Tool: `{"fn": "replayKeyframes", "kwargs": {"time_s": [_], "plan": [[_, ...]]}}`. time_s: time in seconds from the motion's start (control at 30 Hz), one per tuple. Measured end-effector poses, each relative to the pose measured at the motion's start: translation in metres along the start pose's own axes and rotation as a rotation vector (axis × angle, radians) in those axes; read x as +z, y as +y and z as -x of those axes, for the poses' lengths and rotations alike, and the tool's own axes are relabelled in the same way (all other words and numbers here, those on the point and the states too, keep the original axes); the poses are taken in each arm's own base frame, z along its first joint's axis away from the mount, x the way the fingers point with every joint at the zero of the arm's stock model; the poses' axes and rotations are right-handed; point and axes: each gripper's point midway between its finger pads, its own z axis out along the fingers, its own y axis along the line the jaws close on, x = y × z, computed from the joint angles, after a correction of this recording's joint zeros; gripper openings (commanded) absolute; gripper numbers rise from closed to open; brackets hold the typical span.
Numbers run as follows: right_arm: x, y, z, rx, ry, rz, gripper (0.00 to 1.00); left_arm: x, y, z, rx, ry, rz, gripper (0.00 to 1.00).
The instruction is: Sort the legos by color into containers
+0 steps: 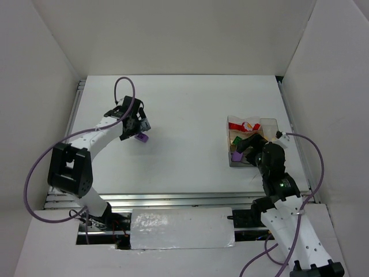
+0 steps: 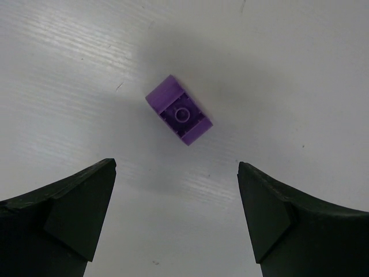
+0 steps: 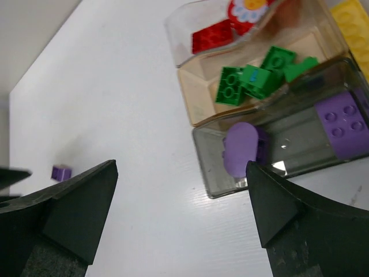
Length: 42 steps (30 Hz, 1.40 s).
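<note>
A purple lego point(image 2: 179, 109) lies alone on the white table, underside up, just ahead of my open, empty left gripper point(image 2: 176, 164). In the top view the lego point(image 1: 142, 137) sits right by the left gripper point(image 1: 138, 128). The clear containers point(image 3: 199, 95) hold red legos point(image 3: 212, 36), green legos point(image 3: 253, 78), a yellow one point(image 3: 354, 23), a rounded purple one point(image 3: 241, 149) and a rectangular purple one point(image 3: 343, 118). My right gripper point(image 3: 181, 167) is open and empty, over the near left corner of the containers point(image 1: 271, 122).
The stray purple lego also shows far off in the right wrist view point(image 3: 60, 172). White walls enclose the table on the left, back and right. A metal rail runs along the near edge point(image 1: 173, 199).
</note>
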Motion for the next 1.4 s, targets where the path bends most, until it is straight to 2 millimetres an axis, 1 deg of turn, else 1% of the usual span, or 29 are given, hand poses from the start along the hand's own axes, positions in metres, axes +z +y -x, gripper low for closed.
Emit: {"fn": "replayKeyframes", "kwargs": {"time_s": [0.1, 0.23, 0.4, 0.5, 0.6, 0.63, 0.73, 0.77, 0.8, 0.83, 0.87, 0.9, 0.93, 0.97, 1.0, 1.07, 1.13, 1.2, 1.23, 1.27, 1.33, 1.4], "plan": [[-0.008, 0.018, 0.006, -0.043, 0.013, 0.079, 1.0, 0.019, -0.005, 0.003, -0.007, 0.021, 0.031, 1.0], [-0.013, 0.031, -0.001, -0.092, 0.068, 0.151, 0.99, 0.037, 0.004, -0.008, -0.077, 0.055, 0.099, 0.99], [-0.016, 0.039, -0.012, -0.122, 0.125, 0.207, 0.99, 0.045, 0.007, -0.016, -0.203, 0.062, 0.126, 1.0], [-0.018, 0.041, -0.015, -0.135, 0.14, 0.228, 1.0, 0.05, 0.005, -0.016, -0.259, 0.054, 0.135, 0.99], [-0.019, 0.043, -0.016, -0.143, 0.146, 0.244, 1.0, 0.058, 0.008, -0.02, -0.291, 0.057, 0.165, 1.0], [-0.019, 0.044, -0.017, -0.144, 0.15, 0.25, 0.99, 0.062, 0.009, -0.022, -0.298, 0.061, 0.175, 0.96], [-0.019, 0.045, -0.023, -0.146, 0.17, 0.264, 1.0, 0.074, 0.012, -0.028, -0.306, 0.074, 0.209, 0.94], [-0.02, 0.045, -0.024, -0.146, 0.175, 0.27, 1.0, 0.075, 0.012, -0.026, -0.31, 0.068, 0.215, 0.92], [-0.02, 0.046, -0.024, -0.146, 0.178, 0.275, 1.0, 0.076, 0.009, -0.023, -0.318, 0.063, 0.211, 0.87], [-0.021, 0.047, -0.025, -0.147, 0.18, 0.28, 1.0, 0.078, 0.008, -0.022, -0.324, 0.06, 0.213, 0.76], [-0.021, 0.048, -0.025, -0.149, 0.182, 0.285, 0.99, 0.079, 0.008, -0.021, -0.328, 0.057, 0.215, 0.67], [-0.022, 0.049, -0.025, -0.149, 0.184, 0.289, 1.0, 0.081, 0.007, -0.02, -0.331, 0.055, 0.215, 0.52], [-0.022, 0.049, -0.025, -0.15, 0.184, 0.292, 1.0, 0.082, 0.006, -0.02, -0.331, 0.053, 0.214, 0.18], [-0.023, 0.05, -0.025, -0.15, 0.184, 0.297, 1.0, 0.083, 0.005, -0.019, -0.338, 0.051, 0.21, 0.06], [-0.024, 0.05, -0.025, -0.149, 0.185, 0.302, 1.0, 0.082, 0.004, -0.018, -0.336, 0.047, 0.202, 0.0], [-0.025, 0.054, -0.027, -0.15, 0.188, 0.329, 1.0, 0.083, 0.001, -0.018, -0.335, 0.044, 0.188, 0.0], [-0.027, 0.061, -0.033, -0.148, 0.208, 0.384, 0.99, 0.078, 0.001, -0.024, -0.322, 0.047, 0.164, 0.0], [-0.029, 0.067, -0.042, -0.141, 0.237, 0.443, 1.0, 0.065, 0.0, -0.037, -0.291, 0.057, 0.143, 0.0], [-0.029, 0.071, -0.048, -0.128, 0.248, 0.48, 1.0, 0.054, -0.002, -0.045, -0.272, 0.061, 0.125, 0.0], [-0.029, 0.074, -0.055, -0.115, 0.26, 0.511, 1.0, 0.041, -0.008, -0.051, -0.259, 0.058, 0.095, 0.0], [-0.034, 0.08, -0.08, -0.1, 0.305, 0.581, 1.0, 0.009, -0.025, -0.059, -0.245, 0.043, 0.004, 0.0], [-0.041, 0.088, -0.104, -0.106, 0.352, 0.628, 1.0, -0.033, -0.053, -0.06, -0.238, 0.008, -0.141, 0.0]]}}
